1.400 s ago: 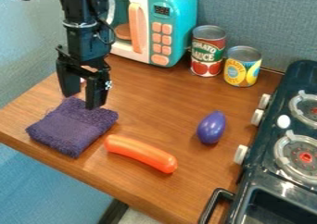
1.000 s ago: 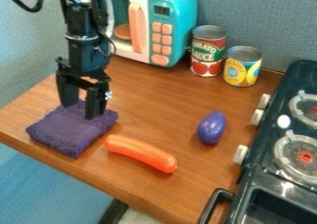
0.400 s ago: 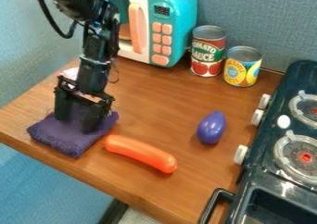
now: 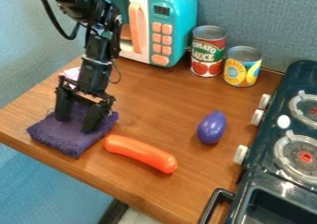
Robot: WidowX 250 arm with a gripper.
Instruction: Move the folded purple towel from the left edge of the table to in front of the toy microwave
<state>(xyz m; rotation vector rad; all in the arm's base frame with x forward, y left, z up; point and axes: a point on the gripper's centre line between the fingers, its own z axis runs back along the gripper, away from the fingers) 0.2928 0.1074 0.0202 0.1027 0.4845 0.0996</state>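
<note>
The black gripper (image 4: 75,124) points down at the left of the counter, over the folded purple cloth (image 4: 60,140). Its two fingers stand apart at the cloth's back part, with some purple fabric visible between them. Whether the tips press into the fabric, I cannot tell. An orange sausage-shaped toy (image 4: 141,154) lies just right of the cloth. Farther right is a purple egg-shaped toy (image 4: 212,127).
A teal and white toy microwave (image 4: 173,28) stands at the back. Beside it are a red tomato can (image 4: 207,52) and a yellow can (image 4: 242,66). The dark toy stove (image 4: 272,172) takes up the right side. Something pale pink (image 4: 71,73) lies behind the arm.
The gripper has come down from above onto the cloth, and the arm has tilted. Over the latest frames its fingertips have stayed about as far apart. The toys and cans have not moved.
</note>
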